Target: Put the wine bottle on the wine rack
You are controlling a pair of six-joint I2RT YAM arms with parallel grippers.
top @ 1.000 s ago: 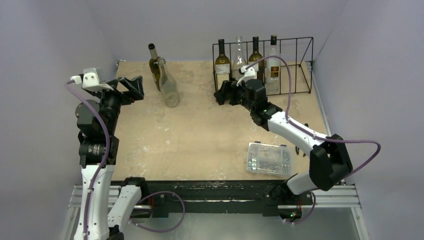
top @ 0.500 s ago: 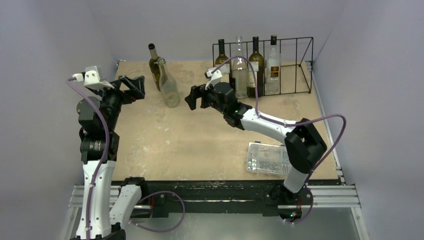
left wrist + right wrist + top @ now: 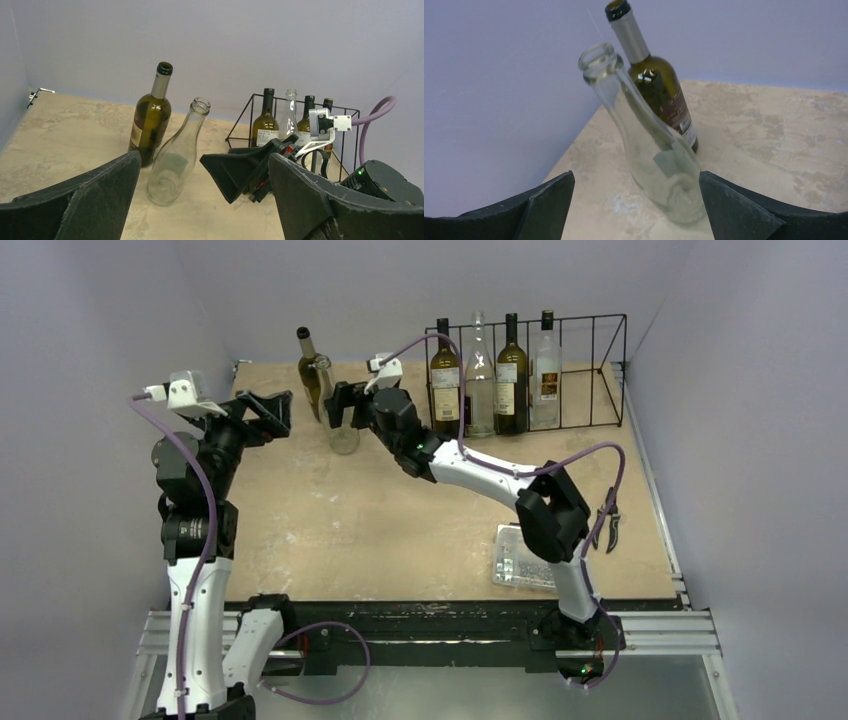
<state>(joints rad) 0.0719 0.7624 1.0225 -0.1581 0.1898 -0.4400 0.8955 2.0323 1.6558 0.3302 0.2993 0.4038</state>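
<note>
Wine rack (image 3: 593,368) stands on mottled beige table (image 3: 380,510), by lilac wall (image 3: 400,290).

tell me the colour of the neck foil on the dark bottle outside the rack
Silver-grey foil, black at the top; clearest in the right wrist view.

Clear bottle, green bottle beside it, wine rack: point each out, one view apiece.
clear bottle (image 3: 664,170), right wrist view, on the lower glass body.
green bottle (image 3: 150,125), left wrist view, on the middle of the body.
wine rack (image 3: 592,370), top external view, on a vertical bar near its empty right end.
</note>
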